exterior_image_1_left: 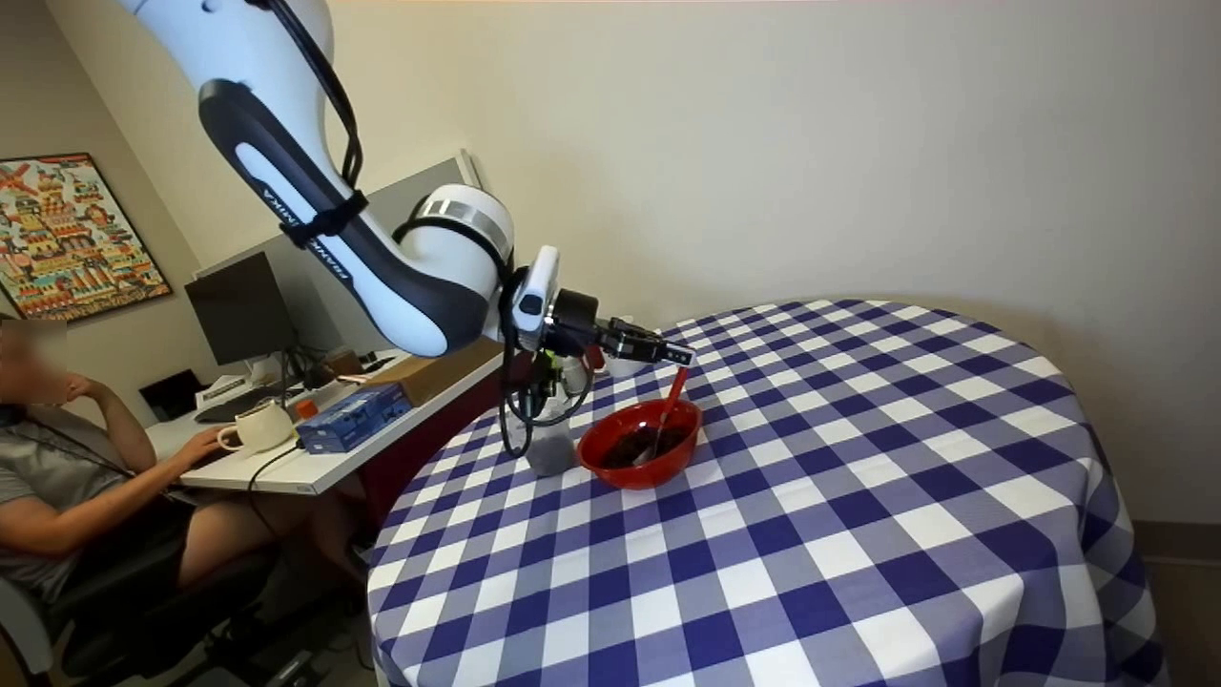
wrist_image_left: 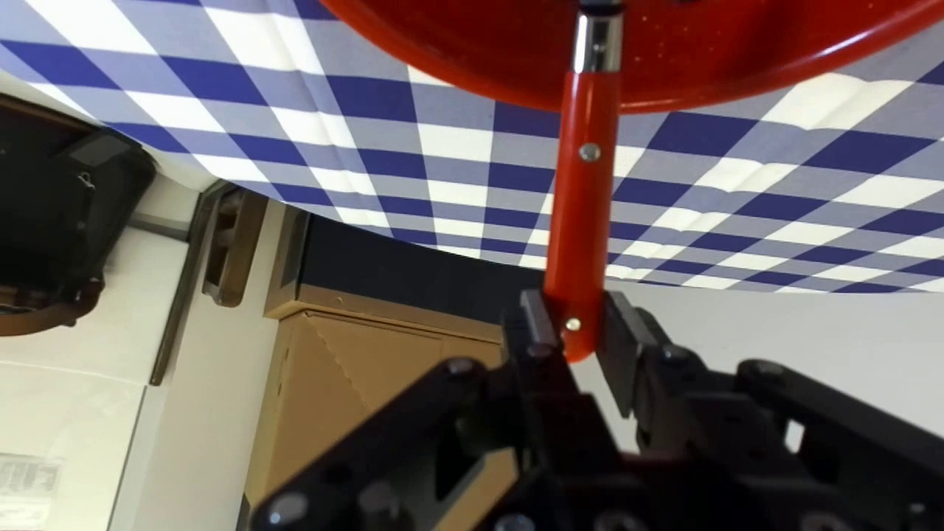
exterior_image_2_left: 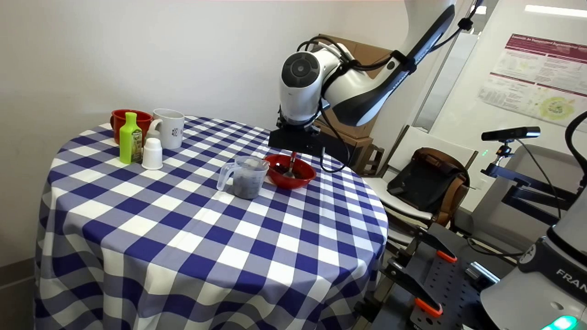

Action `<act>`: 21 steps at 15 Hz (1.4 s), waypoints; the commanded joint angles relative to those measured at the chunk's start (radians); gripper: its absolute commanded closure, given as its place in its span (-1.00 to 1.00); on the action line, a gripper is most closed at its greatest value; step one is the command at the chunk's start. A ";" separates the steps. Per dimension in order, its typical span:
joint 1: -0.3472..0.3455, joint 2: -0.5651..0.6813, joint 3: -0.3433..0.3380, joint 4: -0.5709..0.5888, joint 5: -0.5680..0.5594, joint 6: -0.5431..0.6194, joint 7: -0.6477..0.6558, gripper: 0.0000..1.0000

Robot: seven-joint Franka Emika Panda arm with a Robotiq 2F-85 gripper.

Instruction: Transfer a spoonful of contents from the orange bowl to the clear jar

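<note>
Reading the task's things from the left in an exterior view, we meet the clear jar [exterior_image_2_left: 250, 176], upright on the checked cloth [exterior_image_2_left: 183, 256] and just beside the orange bowl [exterior_image_2_left: 288, 184]; whether the two touch we cannot tell. In the bowl the spoon [exterior_image_1_left: 674, 389] leans steeply, its metal head down among the dark contents [exterior_image_1_left: 625, 448]; how full it is we cannot make out. Its long axis slopes up to the gripper [wrist_image_left: 577, 313], whose jaws, as the wrist view shows, are clamped on the end of the red handle, a pad on either side. So the bowl lies below the jaws, and the jar lies off to the bowl's left in both exterior views. Scooping seems to us the step in hand. We judge the coming move turns on that sideways relation: we need to lift the head over the bowl's rim, keep it level, and bring it across above the jar's mouth. Tipping it early, we think, could spill the load between the two.

Counting from the left, we have one red mug [exterior_image_2_left: 145, 123], one green bottle [exterior_image_2_left: 127, 144], one stack of white cups [exterior_image_2_left: 152, 153] (how many cups, we cannot say), one white mug [exterior_image_2_left: 173, 130], one jar, one bowl, one spoon, and one gripper on one arm [exterior_image_2_left: 360, 85].
</note>
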 commanded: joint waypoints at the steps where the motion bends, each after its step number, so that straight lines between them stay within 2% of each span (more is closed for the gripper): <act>1: -0.044 0.002 -0.003 -0.006 0.082 0.044 -0.029 0.90; 9: -0.096 0.008 -0.045 0.002 0.241 0.090 -0.057 0.90; 16: -0.093 0.011 -0.058 0.009 0.344 0.105 -0.082 0.90; 21: -0.087 0.018 -0.057 0.017 0.460 0.120 -0.111 0.90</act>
